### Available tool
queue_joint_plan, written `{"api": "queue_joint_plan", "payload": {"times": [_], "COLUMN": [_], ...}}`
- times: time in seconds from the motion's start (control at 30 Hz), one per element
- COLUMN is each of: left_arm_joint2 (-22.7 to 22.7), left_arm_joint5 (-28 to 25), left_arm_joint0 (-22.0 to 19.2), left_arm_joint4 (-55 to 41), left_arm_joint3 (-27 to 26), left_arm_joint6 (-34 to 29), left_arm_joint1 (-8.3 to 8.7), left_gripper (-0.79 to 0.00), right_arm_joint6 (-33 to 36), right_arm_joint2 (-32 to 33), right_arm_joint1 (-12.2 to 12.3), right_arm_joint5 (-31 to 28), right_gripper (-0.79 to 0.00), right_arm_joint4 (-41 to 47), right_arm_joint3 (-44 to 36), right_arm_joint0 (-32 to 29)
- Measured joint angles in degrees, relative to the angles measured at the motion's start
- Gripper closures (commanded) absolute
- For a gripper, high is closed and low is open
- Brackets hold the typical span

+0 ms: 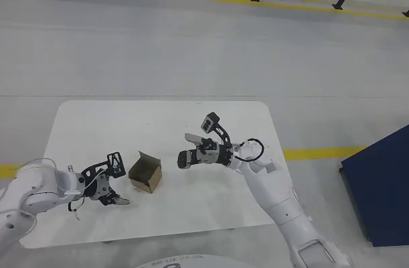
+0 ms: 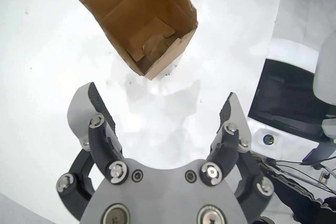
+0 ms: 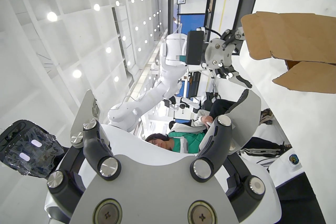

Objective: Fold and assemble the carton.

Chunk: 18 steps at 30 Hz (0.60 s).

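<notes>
The left gripper (image 2: 160,91), its black-padded metal fingers spread wide and holding nothing, hangs just beside the small brown cardboard carton (image 2: 136,15) without touching it. The carton stands on the white round-cornered table (image 1: 191,120) with its mouth open. Its bottom flaps seem already tucked across inside, though the shadowed depth of the box leaves that unsure. The step in hand therefore reads as closing the top, and the next move calls for steadying the box and pressing the raised flaps down in turn. The right gripper (image 1: 185,149), jaws likewise apart and empty, sits near the carton's opposite side. The tall upright flap could snag an approaching finger. Well beyond the carton, off the table, stands a dark blue panel (image 1: 391,181).
</notes>
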Motion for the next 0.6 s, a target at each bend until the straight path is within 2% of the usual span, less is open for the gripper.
{"api": "queue_joint_plan", "payload": {"times": [0.13, 0.33, 0.53, 0.57, 0.6], "left_arm_joint2": [4.37, 11.26, 14.31, 14.15, 13.73], "left_arm_joint5": [-0.05, -7.29, -11.78, -11.35, -10.62], "left_arm_joint0": [-2.79, -7.29, -10.71, -11.04, -11.28], "left_arm_joint4": [-0.72, -5.89, -7.95, -7.67, -7.29], "left_arm_joint3": [1.74, 3.95, 7.07, 7.62, 8.11], "left_arm_joint6": [-1.57, -0.07, 3.65, 3.93, 4.27], "left_arm_joint1": [-1.83, -4.99, -7.18, -7.28, -7.28], "left_gripper": [-0.785, -0.785, -0.785, -0.785, -0.785], "right_arm_joint6": [0.61, 2.12, 4.43, 4.79, 5.22], "right_arm_joint2": [2.00, 5.03, 6.94, 7.01, 7.03], "right_arm_joint1": [0.31, 0.64, 0.88, 0.88, 0.89], "right_arm_joint5": [-2.07, -5.06, -6.29, -6.28, -6.18], "right_gripper": [-0.785, -0.785, -0.785, -0.733, -0.579], "right_arm_joint4": [2.02, 6.74, 10.19, 10.74, 11.18], "right_arm_joint3": [-0.61, -1.66, -2.21, -2.27, -2.34], "right_arm_joint0": [-1.68, -4.24, -5.78, -5.87, -5.88]}}
